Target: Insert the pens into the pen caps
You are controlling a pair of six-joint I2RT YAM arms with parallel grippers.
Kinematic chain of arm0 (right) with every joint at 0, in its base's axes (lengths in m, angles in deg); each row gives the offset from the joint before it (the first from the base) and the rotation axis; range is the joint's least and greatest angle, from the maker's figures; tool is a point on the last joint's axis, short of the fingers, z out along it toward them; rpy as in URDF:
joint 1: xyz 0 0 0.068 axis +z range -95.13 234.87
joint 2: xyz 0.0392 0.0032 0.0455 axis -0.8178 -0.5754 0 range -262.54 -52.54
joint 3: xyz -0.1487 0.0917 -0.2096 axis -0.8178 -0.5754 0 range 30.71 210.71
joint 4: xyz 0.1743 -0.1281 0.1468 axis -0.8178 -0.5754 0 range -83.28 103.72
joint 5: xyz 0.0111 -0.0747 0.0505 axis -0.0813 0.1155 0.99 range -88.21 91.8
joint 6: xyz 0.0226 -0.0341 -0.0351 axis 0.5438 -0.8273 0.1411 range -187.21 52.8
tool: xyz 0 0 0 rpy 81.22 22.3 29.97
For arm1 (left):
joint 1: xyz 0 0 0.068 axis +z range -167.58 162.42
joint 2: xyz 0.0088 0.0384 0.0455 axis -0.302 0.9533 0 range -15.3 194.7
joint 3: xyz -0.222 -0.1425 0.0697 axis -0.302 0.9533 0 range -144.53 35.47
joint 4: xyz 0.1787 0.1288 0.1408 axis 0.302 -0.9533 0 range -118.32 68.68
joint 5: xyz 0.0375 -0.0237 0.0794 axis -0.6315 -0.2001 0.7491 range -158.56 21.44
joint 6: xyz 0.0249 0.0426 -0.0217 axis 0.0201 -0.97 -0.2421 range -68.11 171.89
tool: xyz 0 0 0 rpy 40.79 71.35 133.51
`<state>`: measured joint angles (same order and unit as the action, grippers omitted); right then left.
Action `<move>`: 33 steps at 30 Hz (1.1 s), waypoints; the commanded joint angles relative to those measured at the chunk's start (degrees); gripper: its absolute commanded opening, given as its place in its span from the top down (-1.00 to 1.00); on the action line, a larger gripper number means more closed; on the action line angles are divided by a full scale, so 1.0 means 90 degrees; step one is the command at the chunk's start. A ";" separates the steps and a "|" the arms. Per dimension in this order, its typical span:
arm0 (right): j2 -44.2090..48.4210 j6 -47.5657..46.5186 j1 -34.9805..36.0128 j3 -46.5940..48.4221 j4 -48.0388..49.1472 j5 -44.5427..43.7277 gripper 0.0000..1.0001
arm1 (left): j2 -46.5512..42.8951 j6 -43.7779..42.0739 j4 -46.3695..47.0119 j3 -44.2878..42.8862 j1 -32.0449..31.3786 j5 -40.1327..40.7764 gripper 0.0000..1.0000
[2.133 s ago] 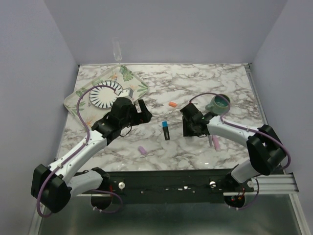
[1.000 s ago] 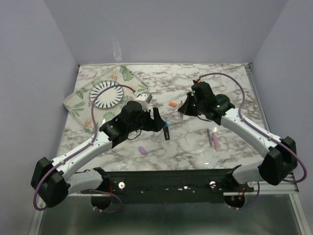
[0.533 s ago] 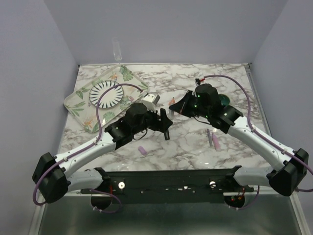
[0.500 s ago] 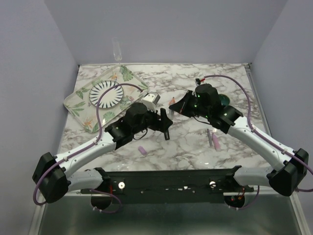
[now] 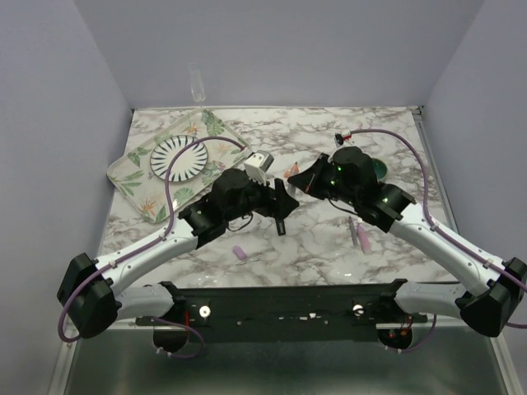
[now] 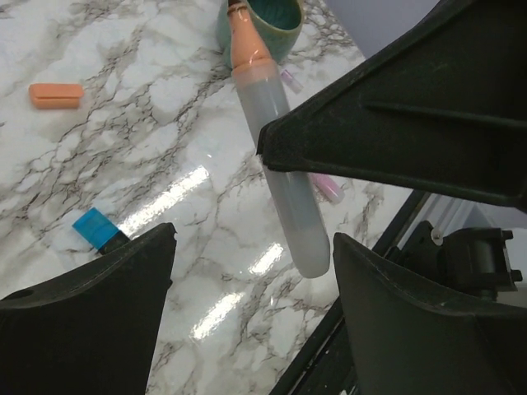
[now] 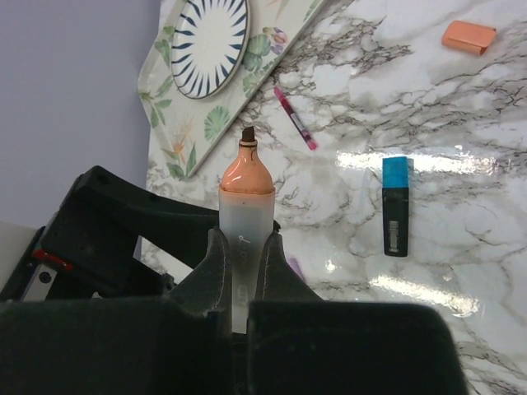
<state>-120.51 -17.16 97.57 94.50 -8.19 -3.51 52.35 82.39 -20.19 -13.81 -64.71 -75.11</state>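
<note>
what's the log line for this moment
right gripper: shut on grey marker, orange tip bare | left gripper: open, empty | orange cap: lying on table | black marker: lying on table

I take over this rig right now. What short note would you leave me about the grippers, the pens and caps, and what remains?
Left gripper: open, empty, near the right one.
Right gripper: shut on the grey marker, orange tip bare.
On the table: orange cap, black marker with blue end, light purple cap, pink-purple marker, thin red pen by the tray.
Done: orange and purple caps not fitted.
Left: fit the orange cap on the grey marker, then the rest.
</note>
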 commanded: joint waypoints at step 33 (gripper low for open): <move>0.0598 -0.1759 0.0666 0.0149 0.0276 -0.0476 -0.61 | -0.0339 0.0088 -0.1001 -0.0511 0.0588 -0.0405 1.00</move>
<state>-117.16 -22.58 103.25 92.31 -4.83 -8.42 53.08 86.33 -22.22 -17.78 -63.20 -78.96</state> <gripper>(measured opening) 0.625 0.136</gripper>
